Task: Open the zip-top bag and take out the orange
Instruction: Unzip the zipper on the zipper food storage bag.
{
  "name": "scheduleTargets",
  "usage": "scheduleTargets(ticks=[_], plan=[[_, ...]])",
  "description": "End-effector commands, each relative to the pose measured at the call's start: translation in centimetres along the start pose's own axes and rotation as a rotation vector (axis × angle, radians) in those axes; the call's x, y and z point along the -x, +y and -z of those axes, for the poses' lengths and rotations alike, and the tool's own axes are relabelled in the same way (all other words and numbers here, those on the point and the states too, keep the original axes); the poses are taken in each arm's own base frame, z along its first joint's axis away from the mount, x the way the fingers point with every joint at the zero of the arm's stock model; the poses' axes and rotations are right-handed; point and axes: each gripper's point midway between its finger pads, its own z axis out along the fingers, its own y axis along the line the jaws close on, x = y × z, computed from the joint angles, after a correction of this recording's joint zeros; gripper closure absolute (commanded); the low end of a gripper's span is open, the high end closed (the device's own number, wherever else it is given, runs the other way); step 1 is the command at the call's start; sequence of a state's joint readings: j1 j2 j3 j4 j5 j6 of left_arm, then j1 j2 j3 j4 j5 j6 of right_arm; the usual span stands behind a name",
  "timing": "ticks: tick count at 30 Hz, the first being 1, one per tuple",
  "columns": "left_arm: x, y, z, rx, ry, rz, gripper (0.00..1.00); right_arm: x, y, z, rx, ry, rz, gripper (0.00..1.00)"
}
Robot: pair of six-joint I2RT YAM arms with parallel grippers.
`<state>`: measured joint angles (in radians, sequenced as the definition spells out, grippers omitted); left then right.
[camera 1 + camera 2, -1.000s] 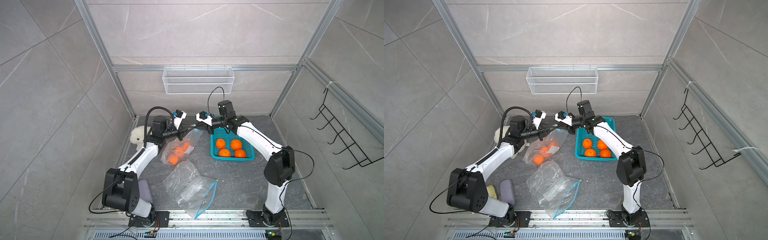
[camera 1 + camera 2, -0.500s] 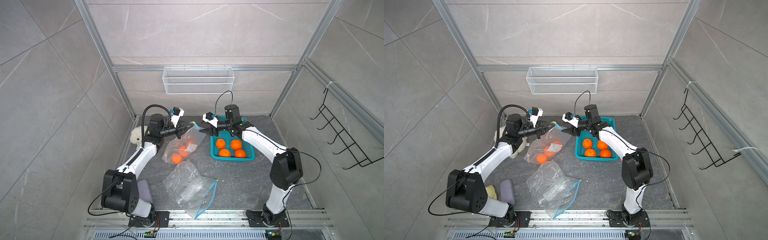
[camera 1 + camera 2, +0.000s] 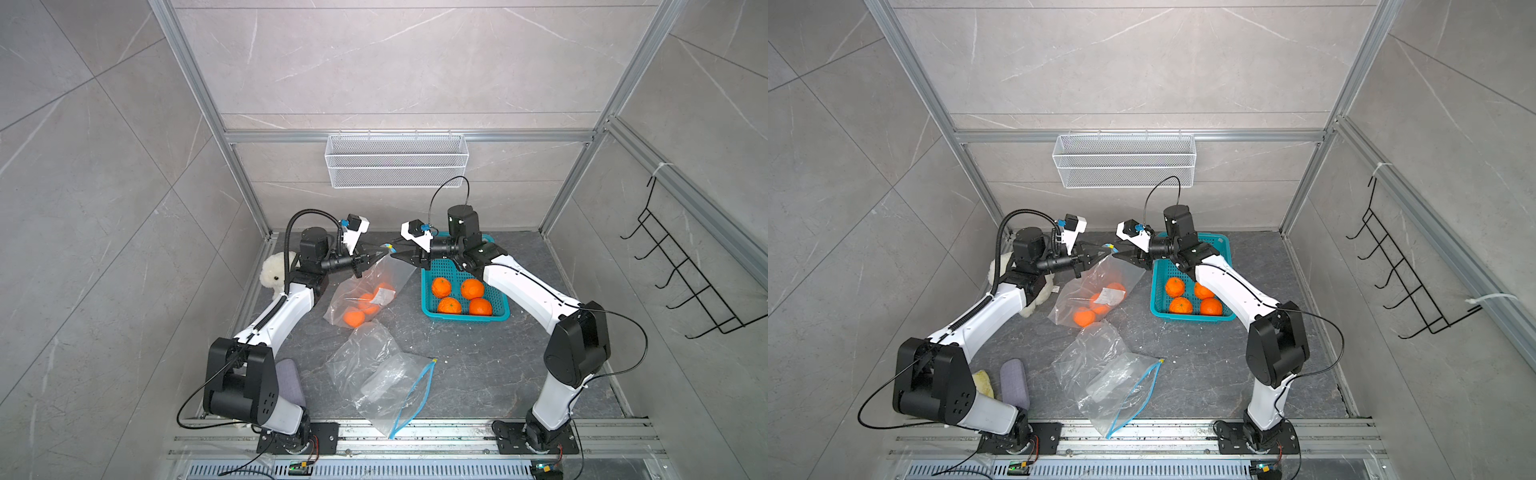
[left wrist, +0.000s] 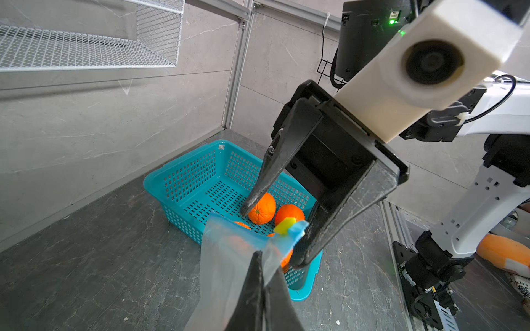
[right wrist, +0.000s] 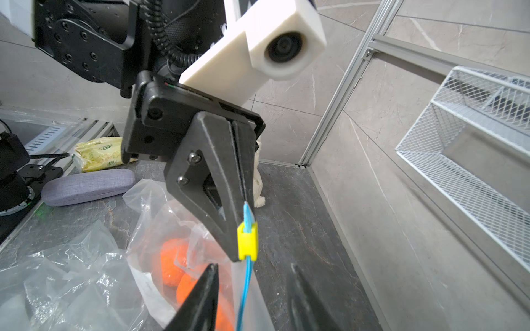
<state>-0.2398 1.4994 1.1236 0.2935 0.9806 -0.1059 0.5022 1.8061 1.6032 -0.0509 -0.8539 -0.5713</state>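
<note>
A white plush toy (image 3: 272, 270) sits at the far left of the dark tabletop (image 3: 478, 365), behind the left arm, and a grey glasses case (image 3: 291, 376) lies nearer the front by that arm's base. The left gripper (image 3: 380, 257) has its jaws pressed together on the top corner of the zip-top bag (image 3: 365, 286), pinching the blue zip strip just beside the yellow slider (image 5: 247, 240). The bag hangs from that corner with its lower part resting on the tabletop, and the oranges (image 3: 354, 318) lie inside it at the bottom (a white paper slip lies over them). In front of it, one empty clear bag lies crumpled, with a blue zip edge. To the right of the held corner, the right gripper (image 3: 400, 254) faces the left one with its jaws apart; the right wrist view shows the zip strip running between them, and neither jaw can be seen touching it. Further right stands a teal basket (image 3: 465, 318) holding four loose oranges (image 3: 471, 289), all at its near end
</note>
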Motion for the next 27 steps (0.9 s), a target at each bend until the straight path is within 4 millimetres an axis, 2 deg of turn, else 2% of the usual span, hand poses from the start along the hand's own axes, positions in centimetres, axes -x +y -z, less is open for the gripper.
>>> scheduleTargets(ticks=[1,14,22,27], plan=[[2.38,-1.27,0.15,-0.051,-0.042,-0.062,1.00,3.43,-0.38,0.58,-0.031,-0.048,0.050,0.59],[2.31,-1.45,0.22,-0.054,-0.038,-0.068,1.00,4.16,-0.34,0.25,-0.047,-0.050,0.071,0.64],[2.29,-1.10,0.07,-0.051,-0.038,-0.062,1.00,4.09,0.06,0.43,-0.035,-0.041,0.082,0.73],[2.26,-1.02,0.00,-0.053,-0.036,-0.061,1.00,4.36,0.13,0.61,-0.037,-0.044,0.087,0.75]])
